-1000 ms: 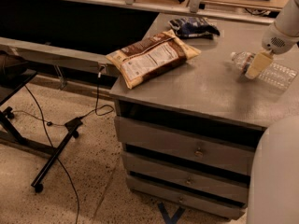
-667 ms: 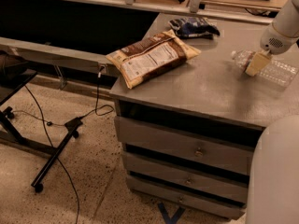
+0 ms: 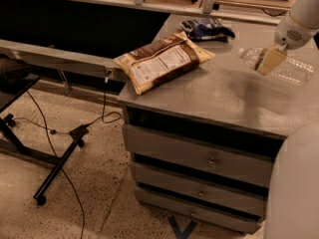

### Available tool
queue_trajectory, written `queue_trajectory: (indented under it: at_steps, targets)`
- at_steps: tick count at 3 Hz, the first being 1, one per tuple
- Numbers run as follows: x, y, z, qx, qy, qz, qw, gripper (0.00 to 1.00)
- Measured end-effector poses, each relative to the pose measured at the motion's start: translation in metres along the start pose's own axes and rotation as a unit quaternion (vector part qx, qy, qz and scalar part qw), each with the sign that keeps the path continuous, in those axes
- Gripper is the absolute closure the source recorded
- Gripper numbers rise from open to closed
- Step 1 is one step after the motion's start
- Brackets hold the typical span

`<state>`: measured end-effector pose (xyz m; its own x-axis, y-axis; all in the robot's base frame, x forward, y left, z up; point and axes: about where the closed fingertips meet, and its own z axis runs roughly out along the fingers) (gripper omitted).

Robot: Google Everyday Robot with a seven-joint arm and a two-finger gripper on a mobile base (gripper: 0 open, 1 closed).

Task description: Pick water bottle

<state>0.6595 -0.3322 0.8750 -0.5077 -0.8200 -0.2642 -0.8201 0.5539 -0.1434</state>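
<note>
The water bottle lies on its side at the right rear of the grey cabinet top. It is clear and ribbed, with its cap end pointing left and a red and blue label band partly hidden by the gripper. My gripper hangs from the white arm at the upper right. It is down at the bottle's label end, in front of it from this view.
A large tan-and-brown snack bag lies on the left part of the top. A dark blue snack packet sits at the back. The cabinet has drawers below. A black stand and cables lie on the floor to the left.
The gripper has shifted slightly up and back at the bottle's label end. The bottle has shifted slightly back and to the left; the bags have not moved.
</note>
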Motion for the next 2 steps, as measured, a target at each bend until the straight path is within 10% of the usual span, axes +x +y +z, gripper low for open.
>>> queue_trajectory:
  at_steps: [2]
  targets:
    - [-0.0293,0.0195,-0.0411,0.012,-0.037,-0.043,0.9983,1.00]
